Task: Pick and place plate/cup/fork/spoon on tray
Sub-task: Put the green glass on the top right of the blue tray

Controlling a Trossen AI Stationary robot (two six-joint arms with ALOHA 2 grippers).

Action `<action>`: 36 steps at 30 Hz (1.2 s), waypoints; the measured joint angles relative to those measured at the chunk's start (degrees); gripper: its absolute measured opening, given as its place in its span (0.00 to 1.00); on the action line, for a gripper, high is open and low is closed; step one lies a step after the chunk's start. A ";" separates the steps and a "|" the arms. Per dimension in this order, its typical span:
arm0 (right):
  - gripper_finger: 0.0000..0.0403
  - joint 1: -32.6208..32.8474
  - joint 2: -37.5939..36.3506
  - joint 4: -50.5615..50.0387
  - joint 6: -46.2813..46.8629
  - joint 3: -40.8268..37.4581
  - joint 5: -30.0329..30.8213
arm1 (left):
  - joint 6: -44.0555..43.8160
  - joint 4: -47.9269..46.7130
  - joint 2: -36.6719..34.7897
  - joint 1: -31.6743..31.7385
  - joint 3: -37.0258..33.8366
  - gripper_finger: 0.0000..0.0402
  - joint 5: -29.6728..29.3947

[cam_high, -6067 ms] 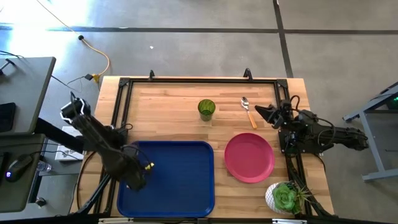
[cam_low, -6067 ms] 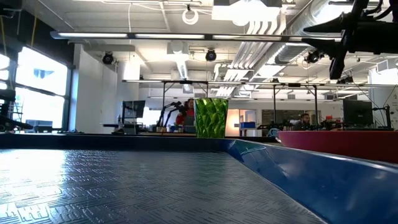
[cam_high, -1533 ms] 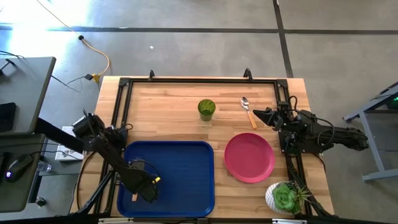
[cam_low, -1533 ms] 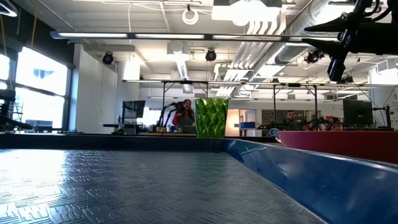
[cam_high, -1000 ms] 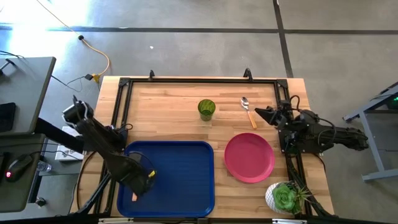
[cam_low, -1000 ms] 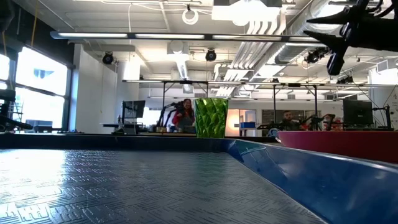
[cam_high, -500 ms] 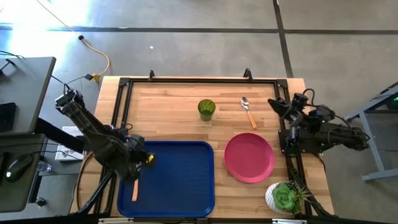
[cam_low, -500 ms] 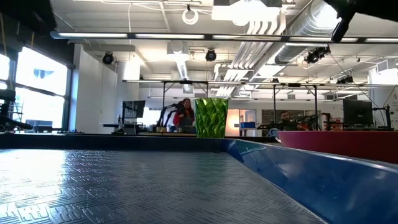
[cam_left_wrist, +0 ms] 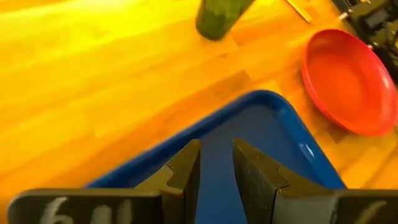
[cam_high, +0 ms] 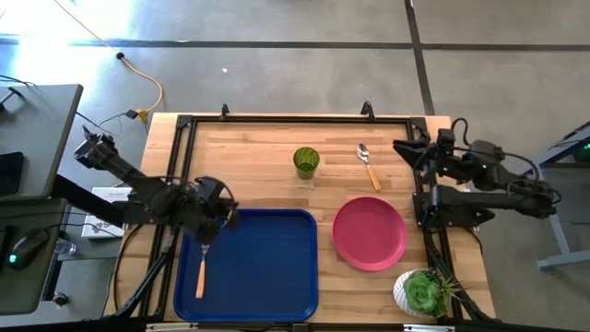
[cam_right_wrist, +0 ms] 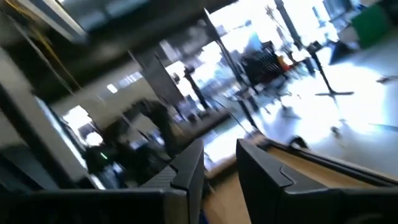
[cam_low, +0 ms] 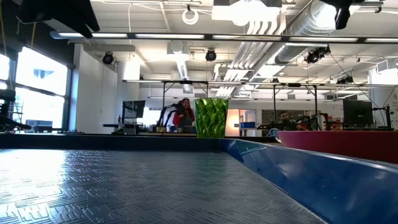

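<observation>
A large dark blue tray (cam_high: 267, 267) with rounded corners and a raised rim lies flat at the lower centre-left of the high view. The fork (cam_high: 201, 273), orange-handled, lies inside the tray along its left edge, pointing up the frame. The round pink-red plate (cam_high: 370, 233) lies flat just right of the tray. The translucent green cup (cam_high: 306, 161) stands upright above them, at upper centre. The spoon (cam_high: 368, 164), silver bowl uppermost, lies right of the cup.
</observation>
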 joint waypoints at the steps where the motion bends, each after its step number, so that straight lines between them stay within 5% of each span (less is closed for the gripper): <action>1: 0.22 -0.14 1.50 -2.84 -1.13 1.57 0.73 | 0.79 0.00 -0.14 0.94 0.00 0.21 0.00; 6: 0.22 -1.77 9.93 -16.58 -2.68 9.57 4.45 | 5.50 0.00 -0.56 5.14 0.00 0.21 0.00; 11: 0.22 -4.61 18.10 -23.45 -2.90 16.09 0.33 | 9.97 0.04 -0.54 8.85 0.00 0.20 0.02; 22: 0.23 -10.34 35.88 -26.70 -8.83 29.23 -6.84 | 17.17 0.10 -0.54 16.83 0.00 0.20 0.67; 36: 0.46 -13.36 56.48 -27.96 -13.77 42.87 -7.37 | 22.83 0.28 -0.54 21.59 0.00 0.20 1.05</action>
